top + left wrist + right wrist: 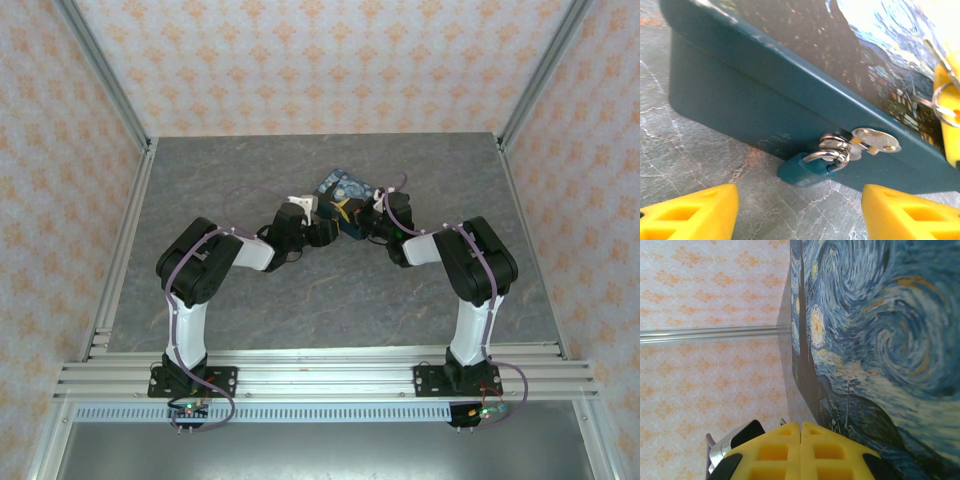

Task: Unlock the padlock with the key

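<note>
Grey bench (pixel 330 300): left fingers (pixel 690 212) spread near padlock (pixel 802 170), right fingers (pixel 782 450) pressed together, maybe on key; dangling padlock could dodge insertion.

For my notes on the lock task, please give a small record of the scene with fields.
padlock: small teal padlock, metal shackle through the silver hasp, body hanging against the box's front
box: dark teal box, Starry Night printed lid
left gripper: open, facing the padlock, not touching
right gripper: shut, beside the lid
</note>
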{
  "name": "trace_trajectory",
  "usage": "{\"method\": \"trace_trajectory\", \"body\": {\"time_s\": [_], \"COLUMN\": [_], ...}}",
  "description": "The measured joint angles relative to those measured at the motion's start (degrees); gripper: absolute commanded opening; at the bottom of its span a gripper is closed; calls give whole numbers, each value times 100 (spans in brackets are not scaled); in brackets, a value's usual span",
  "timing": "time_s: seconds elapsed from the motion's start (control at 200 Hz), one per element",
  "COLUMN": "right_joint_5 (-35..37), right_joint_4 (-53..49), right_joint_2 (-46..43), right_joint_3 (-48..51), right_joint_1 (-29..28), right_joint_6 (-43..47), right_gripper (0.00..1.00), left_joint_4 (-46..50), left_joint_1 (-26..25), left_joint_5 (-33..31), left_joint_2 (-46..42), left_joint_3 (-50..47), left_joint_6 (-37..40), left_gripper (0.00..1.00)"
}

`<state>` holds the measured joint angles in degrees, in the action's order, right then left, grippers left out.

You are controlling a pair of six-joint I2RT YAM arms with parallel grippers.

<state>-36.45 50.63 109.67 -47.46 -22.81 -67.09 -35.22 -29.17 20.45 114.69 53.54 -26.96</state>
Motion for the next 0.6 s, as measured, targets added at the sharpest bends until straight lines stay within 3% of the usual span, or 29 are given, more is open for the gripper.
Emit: {"method": "trace_trajectory", "body": {"time_s": [0.395,0.601], "right_joint_5": [-83,-175], "right_joint_4": [-85,-758], "right_joint_2": [2,-31], "right_joint_3": [-59,-457], "right_joint_1": [50,201], "right_joint_6": [-4,114], "right_gripper": [0,0], "left_joint_4": [417,603], "left_joint_1": [-2,-2], "left_joint_5": [59,59], "left_joint_2": [109,109], "left_joint_3": [304,385], "left_joint_6": [704,870], "left_gripper": [65,65]}}
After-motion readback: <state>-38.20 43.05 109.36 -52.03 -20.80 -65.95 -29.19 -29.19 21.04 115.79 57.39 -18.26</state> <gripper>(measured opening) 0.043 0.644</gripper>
